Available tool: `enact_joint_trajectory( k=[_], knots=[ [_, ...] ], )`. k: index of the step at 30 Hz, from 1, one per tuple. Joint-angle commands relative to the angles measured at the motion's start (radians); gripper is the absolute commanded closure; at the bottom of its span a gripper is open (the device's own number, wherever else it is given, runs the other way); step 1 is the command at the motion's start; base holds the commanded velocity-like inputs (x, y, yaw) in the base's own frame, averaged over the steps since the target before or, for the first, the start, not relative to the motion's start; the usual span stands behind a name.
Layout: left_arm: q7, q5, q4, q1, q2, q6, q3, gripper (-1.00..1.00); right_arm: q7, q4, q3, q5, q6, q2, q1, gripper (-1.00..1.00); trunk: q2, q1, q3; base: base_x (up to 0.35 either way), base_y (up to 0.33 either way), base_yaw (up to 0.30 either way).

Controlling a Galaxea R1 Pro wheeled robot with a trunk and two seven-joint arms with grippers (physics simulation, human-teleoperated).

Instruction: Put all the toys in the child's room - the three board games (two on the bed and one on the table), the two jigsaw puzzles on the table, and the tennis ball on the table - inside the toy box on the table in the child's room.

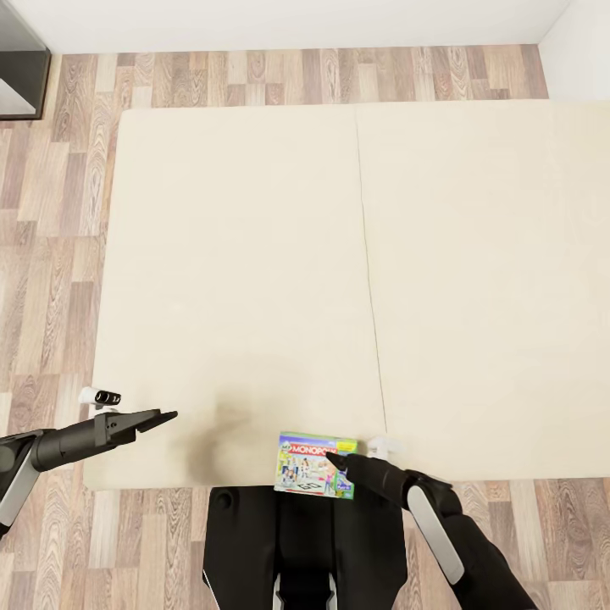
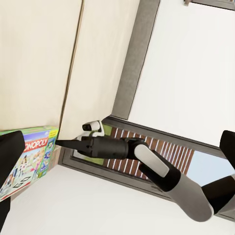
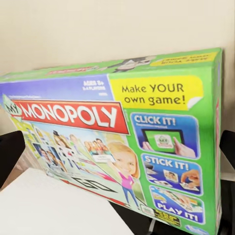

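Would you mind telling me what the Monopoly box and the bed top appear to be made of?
The Monopoly box looks like glossy printed cardboard: sharp folded edges, bright artwork and lettering. The bed top looks like matte cream fabric or foam, plain apart from one straight seam; the render leaves that open.

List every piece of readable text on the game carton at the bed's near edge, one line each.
All on the Monopoly carton:
"MY MONOPOLY", red banner
"Make YOUR own game!", yellow panel
"CLICK IT!", blue panel
"STICK IT!", blue panel
"PLAY IT!", blue panel
"AGES 8+", above the banner; the line beneath it is blurred
Too blurred to read: the print along the top edge and the small print in the bottom corner.
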Motion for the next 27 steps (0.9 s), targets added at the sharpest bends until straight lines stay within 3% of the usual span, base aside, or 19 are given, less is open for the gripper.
enact_joint_trajectory(
  k=[1,14,27],
  knots=[
    [-0.003,0.0,0.0,0.0,0.0,0.011,0.0,-1.0,0.0,-0.001,0.001,-0.002,0.004,-0.001,-0.001,-1.0,-0.002,0.001,-0.001,0.0,0.0,0.0],
    [-0.003,0.0,0.0,0.0,0.0,0.011,0.0,-1.0,-0.001,-0.003,0.003,-0.001,0.016,-0.002,-0.005,-1.0,-0.002,0.001,-0.001,0.0,0.0,0.0],
    [-0.003,0.0,0.0,0.0,0.0,0.011,0.0,-1.0,-0.007,0.002,0.003,-0.001,0.109,-0.002,-0.03,-1.0,-0.002,0.001,-0.001,0.0,0.0,0.0]
  ],
)
